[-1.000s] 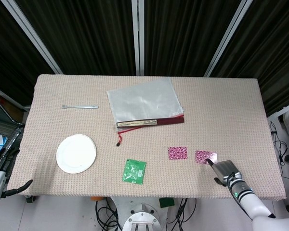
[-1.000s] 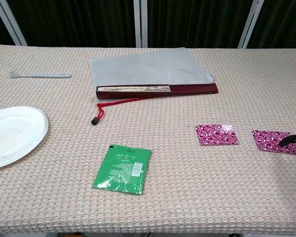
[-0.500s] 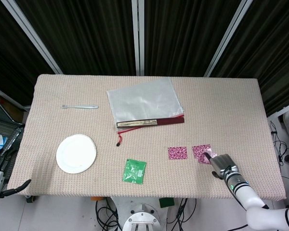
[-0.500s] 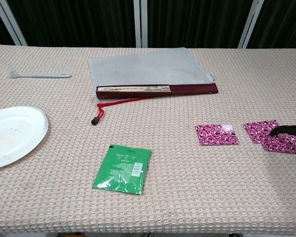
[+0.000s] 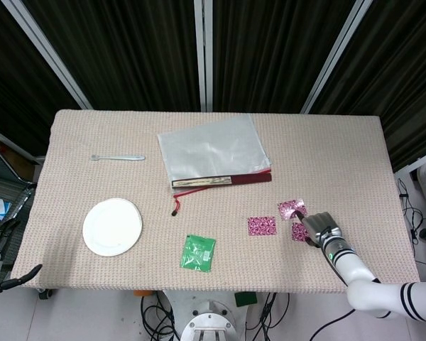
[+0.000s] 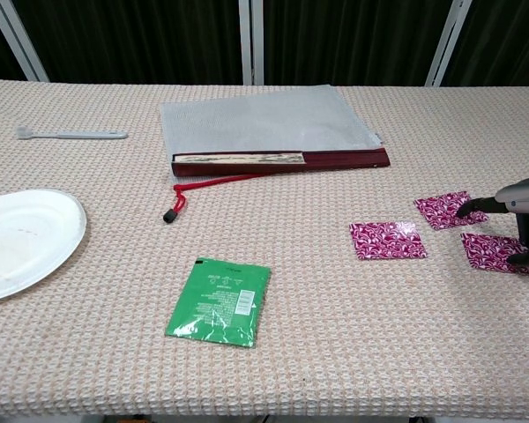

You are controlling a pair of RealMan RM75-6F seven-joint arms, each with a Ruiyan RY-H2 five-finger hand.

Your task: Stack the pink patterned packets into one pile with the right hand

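Sliding the pink patterned foil packet (image 5: 292, 208) flat with a fingertip, the right robot hand (image 5: 317, 229) is hanging over a second pink packet (image 5: 299, 231) lying flat on the beige woven table (image 5: 355, 163), a third pink packet (image 5: 262, 226) lying just left. Keeping the fingertip pressed on the packet should be helping it slide along. In the chest view, the green sachet (image 6: 219, 301), white paper plate (image 6: 22, 241) and red-edged mesh pouch (image 6: 273, 128) are sitting well apart, blocking nothing.
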